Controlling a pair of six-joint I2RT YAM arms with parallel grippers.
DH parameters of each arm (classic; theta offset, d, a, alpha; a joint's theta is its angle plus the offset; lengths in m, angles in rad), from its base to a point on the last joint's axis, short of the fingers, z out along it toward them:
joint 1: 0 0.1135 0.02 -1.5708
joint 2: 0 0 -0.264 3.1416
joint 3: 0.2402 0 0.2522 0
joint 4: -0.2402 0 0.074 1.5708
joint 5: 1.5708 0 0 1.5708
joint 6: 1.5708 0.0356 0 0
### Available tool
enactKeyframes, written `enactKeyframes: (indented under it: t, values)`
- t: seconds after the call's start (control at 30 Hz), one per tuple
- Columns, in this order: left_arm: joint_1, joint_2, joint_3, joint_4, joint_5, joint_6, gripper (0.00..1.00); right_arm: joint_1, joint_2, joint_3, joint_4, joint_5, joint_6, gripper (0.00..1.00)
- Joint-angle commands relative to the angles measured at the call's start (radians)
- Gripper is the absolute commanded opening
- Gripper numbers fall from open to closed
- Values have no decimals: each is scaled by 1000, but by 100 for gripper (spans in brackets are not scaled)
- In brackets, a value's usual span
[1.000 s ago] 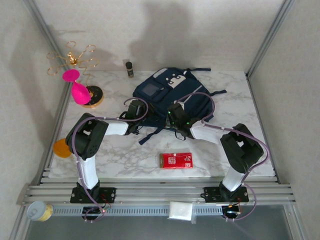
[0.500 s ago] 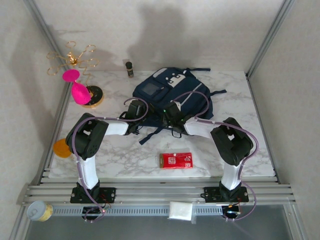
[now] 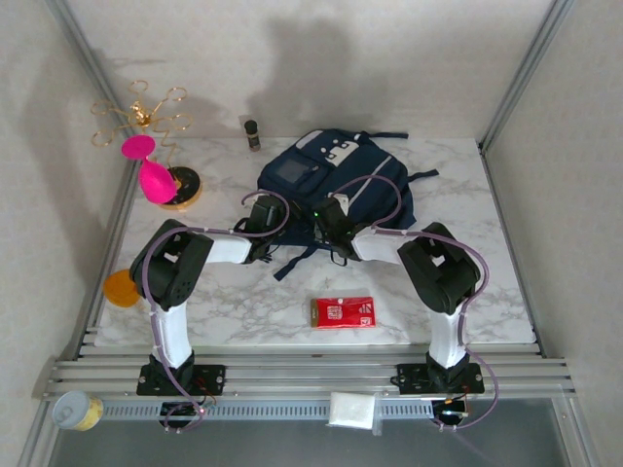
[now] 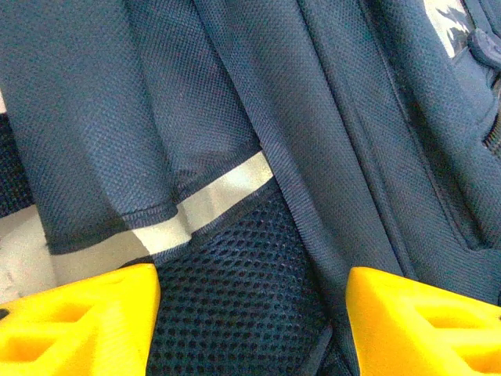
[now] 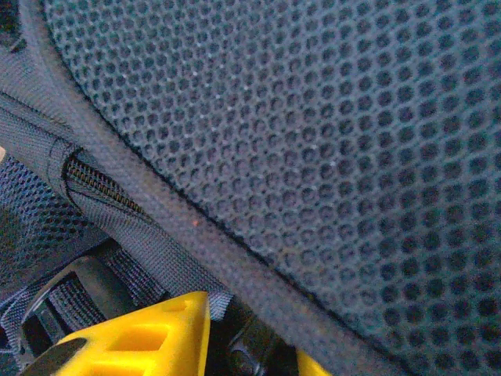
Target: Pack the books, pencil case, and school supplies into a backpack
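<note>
Diagonally, backpack (image 3: 336,180) runs far-left to near-right; left end effector (image 4: 250,282) open, right end effector (image 5: 250,341) unclear.

I read the backpack (image 3: 336,180) as matt navy woven cloth with coarse mesh; the surface (image 3: 253,304) looks smooth, marble-patterned.
</note>
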Motion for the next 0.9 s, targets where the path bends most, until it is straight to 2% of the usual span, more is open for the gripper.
enactKeyframes:
  t: [0.0, 0.1, 0.17, 0.3, 0.43, 0.63, 0.87]
  values:
    - [-18, 85, -38, -190, 5, -23, 65, -11, 35, 1, 157, 20, -44, 28]
    - [-18, 82, -37, -195, 1, -21, 65, -11, 35, 10, 169, 29, -62, 21]
    - [-19, 78, -37, -199, -2, -21, 65, -11, 12, -2, 185, 32, -70, 13]
    - [-18, 72, -36, -209, -16, -20, 65, -11, -48, -18, 167, 27, -70, 6]
    - [-15, 70, -36, -213, -25, -21, 65, -38, -80, -3, 107, -62, -57, 0]
    - [-10, 60, -39, -210, -23, -23, 65, -41, -98, 65, -47, -124, -50, 0]
    - [-9, 37, -27, -220, -15, -11, 65, -41, -107, 127, -260, -138, -31, 0]
